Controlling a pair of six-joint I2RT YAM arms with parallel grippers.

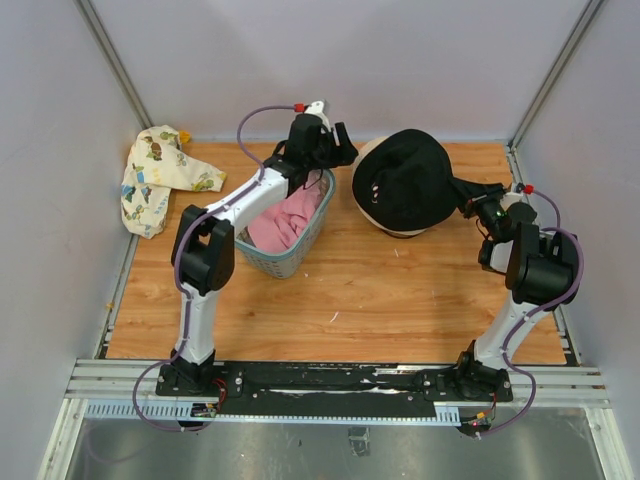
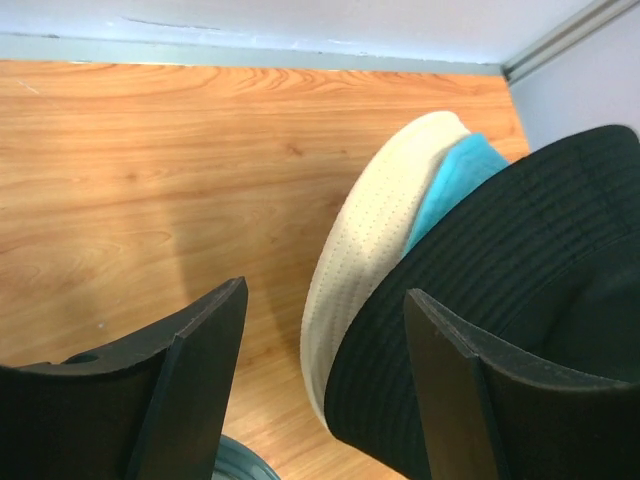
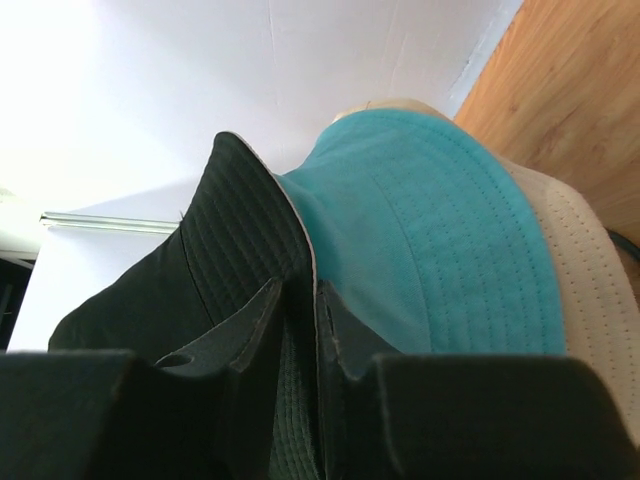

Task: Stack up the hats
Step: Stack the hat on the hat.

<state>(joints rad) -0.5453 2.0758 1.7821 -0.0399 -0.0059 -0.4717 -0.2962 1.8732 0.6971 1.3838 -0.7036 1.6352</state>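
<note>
**Reader:** Panel A, overhead. What occupies the left of the desk [image 1: 380, 300]?

**Robot:** At the far left corner lies a crumpled printed cloth [image 1: 158, 178]. Right of it stands a mesh basket [image 1: 262, 262] with a pink cloth [image 1: 285, 222] bunched inside. My left arm reaches across the basket. My left end effector [image 1: 338, 150] hangs past the basket's far rim, between the basket and the pile of hats.

**Reader:** In what state is it?

**Robot:** Spread wide. In the left wrist view both fingers [image 2: 200, 370] stand well apart. Only bare wood and hat brims show in the gap, and the fingers touch nothing.

**Reader:** And the pile itself?

**Robot:** It sits right of centre, near the back wall. A cream hat [image 2: 365, 260] with a perforated brim lies lowest, on the wood. A teal hat [image 3: 440, 230] rests on that, and a dark hat [image 1: 405, 180] covers both. From overhead the dark hat hides nearly everything. Cream shows only at the pile's far left edge and along its near edge.

**Reader:** Panel C, the right side?

**Robot:** My right end effector [image 1: 468, 192] meets the dark hat at its right-hand brim. In the right wrist view its fingers are pressed together with that brim pinched between them. The dark fabric stands up edgewise, and the teal brim lies just beside the fingers.
</note>
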